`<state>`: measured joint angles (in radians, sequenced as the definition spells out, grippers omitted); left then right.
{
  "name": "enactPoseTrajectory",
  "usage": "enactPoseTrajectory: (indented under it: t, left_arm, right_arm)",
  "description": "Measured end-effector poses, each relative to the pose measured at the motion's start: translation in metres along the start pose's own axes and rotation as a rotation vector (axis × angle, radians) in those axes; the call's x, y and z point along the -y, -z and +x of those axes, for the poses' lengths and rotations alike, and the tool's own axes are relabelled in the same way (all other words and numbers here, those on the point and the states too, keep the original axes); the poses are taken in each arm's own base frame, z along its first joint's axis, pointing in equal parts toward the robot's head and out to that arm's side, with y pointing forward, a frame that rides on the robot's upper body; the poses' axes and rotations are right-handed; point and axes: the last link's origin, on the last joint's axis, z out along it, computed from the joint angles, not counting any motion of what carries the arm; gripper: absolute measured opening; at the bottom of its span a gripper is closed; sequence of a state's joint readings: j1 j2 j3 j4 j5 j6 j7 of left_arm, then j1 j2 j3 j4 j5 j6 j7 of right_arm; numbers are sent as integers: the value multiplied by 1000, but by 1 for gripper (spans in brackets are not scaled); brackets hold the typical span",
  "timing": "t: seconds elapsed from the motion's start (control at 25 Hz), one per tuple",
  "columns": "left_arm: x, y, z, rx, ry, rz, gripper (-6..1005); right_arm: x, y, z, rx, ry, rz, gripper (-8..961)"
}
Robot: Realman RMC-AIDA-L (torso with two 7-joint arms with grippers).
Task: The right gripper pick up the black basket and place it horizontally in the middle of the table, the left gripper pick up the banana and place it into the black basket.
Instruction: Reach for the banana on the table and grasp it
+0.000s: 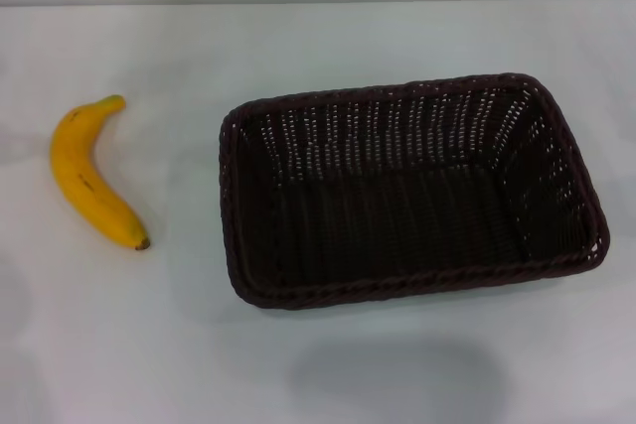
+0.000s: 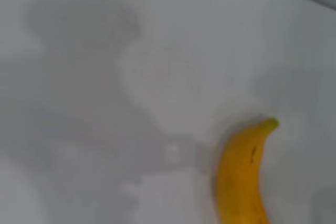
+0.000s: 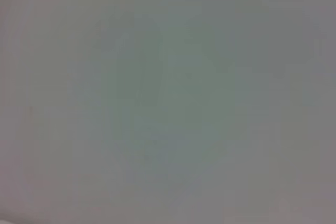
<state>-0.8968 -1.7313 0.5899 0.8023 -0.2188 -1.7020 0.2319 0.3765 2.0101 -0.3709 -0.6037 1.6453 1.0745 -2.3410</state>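
The black basket (image 1: 412, 186) lies lengthwise across the white table (image 1: 328, 37), a little right of the middle, and it holds nothing. The yellow banana (image 1: 91, 174) lies on the table to the left of the basket, apart from it, its greenish stem end towards the back and its dark tip towards the front. The banana also shows in the left wrist view (image 2: 242, 177), with its stem end up in the picture. Neither gripper shows in any view. The right wrist view shows only bare table (image 3: 168, 98).
The table's far edge (image 1: 318, 2) meets a pale wall at the back. Soft shadows fall on the table in front of the basket (image 1: 397, 374) and at the left edge.
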Motion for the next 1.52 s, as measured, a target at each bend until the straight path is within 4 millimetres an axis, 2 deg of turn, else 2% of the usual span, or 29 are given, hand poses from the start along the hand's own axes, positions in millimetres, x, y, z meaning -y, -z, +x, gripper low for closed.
enactPoseTrajectory:
  t: [0.08,0.24,0.4,0.64,0.92,1.16,1.36,1.52]
  left_arm:
    - [-7,-10,4,6,-3,23,879]
    - [-19,-33,4,19,10,6,876]
    - [-30,-58,-7,59,32,-10,875]
    - [-27,-77,-21,111,60,12,871]
    - [-16,-94,-27,90,88,65,865]
    - [-20,-96,-22,36,72,20,860]
    - [-28,-77,-9,-19,52,-38,855]
    - [-29,-75,-6,-39,43,-38,852]
  right_arm:
    - [-2,-3,-1,1,3,-6,689]
    - [-3,-3,-1,2,3,-7,734]
    - [-3,-3,0,1,-1,-5,757]
    - [-2,-4,-1,3,-14,3,756]
    - [-5,-5,1,4,-36,1,754]
    - [-5,-6,5,-15,-46,16,753]
    - [-4,-14,3,-24,-65,30,753]
    - [-6,-18,2,-27,-73,30,752]
